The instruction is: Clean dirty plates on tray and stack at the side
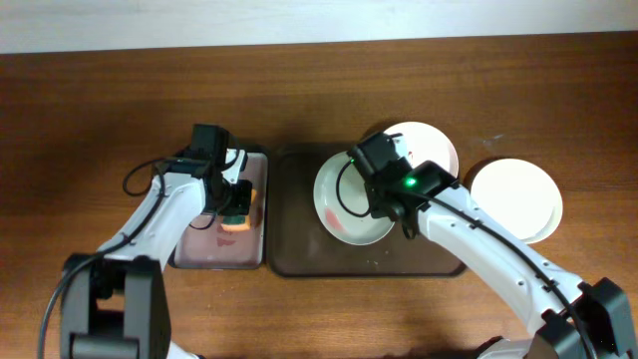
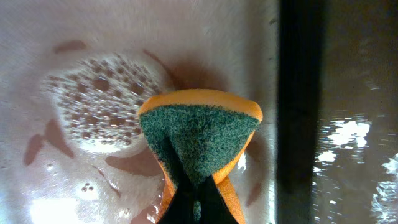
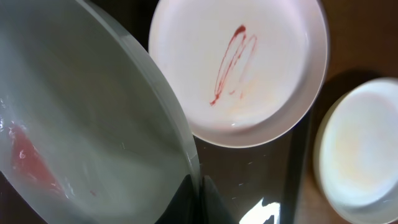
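Observation:
My right gripper (image 1: pixel 384 194) (image 3: pixel 200 196) is shut on the rim of a pale greenish-white plate (image 1: pixel 344 204) (image 3: pixel 81 124) and holds it tilted over the dark brown tray (image 1: pixel 294 261). This plate carries a red smear. A pinkish-white plate (image 1: pixel 434 145) (image 3: pixel 249 68) with thin red streaks lies at the tray's far right corner. A third, clean-looking plate (image 1: pixel 518 199) (image 3: pixel 360 149) lies on the bare tabletop right of the tray. My left gripper (image 1: pixel 237 211) (image 2: pixel 198 208) is shut on an orange and green sponge (image 2: pixel 199 134) over the small tray.
The smaller tray with a pinkish bottom (image 1: pixel 194 257) stands left of the large tray and holds soapy water with foam (image 2: pixel 93 106). Its dark rim (image 2: pixel 298 112) lies right of the sponge. Wood-grain tabletop (image 1: pixel 100 100) surrounds both trays.

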You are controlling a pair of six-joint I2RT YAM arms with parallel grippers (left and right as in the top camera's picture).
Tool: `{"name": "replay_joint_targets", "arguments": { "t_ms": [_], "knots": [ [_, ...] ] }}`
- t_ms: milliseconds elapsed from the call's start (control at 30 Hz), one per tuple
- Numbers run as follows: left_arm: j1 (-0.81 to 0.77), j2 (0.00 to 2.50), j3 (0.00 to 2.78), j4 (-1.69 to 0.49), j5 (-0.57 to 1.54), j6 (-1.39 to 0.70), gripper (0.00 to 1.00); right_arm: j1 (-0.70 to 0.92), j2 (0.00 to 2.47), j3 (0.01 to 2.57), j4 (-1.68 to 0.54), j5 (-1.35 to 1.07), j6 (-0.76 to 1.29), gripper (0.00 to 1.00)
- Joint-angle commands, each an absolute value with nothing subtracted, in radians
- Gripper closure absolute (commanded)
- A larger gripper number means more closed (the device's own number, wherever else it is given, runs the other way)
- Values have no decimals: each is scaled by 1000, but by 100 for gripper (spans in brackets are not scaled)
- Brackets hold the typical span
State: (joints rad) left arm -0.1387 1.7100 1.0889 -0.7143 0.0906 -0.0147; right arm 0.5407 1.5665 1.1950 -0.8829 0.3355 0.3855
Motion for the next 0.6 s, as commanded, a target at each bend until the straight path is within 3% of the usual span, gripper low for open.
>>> {"name": "replay_joint_targets", "arguments": {
  "t_ms": [0, 167, 567],
  "knots": [
    [-136, 1535, 1106, -696, 117, -31, 100, 448, 1556, 1210, -883, 93, 514, 96],
    [-190, 1478, 1099, -688, 296, -120, 100, 391, 1619, 1170, -878, -73, 541, 96],
    [-440, 1635, 1097, -586, 293, -500, 100, 391, 1847, 1102, -736, -144, 643, 96]
  ]
}}
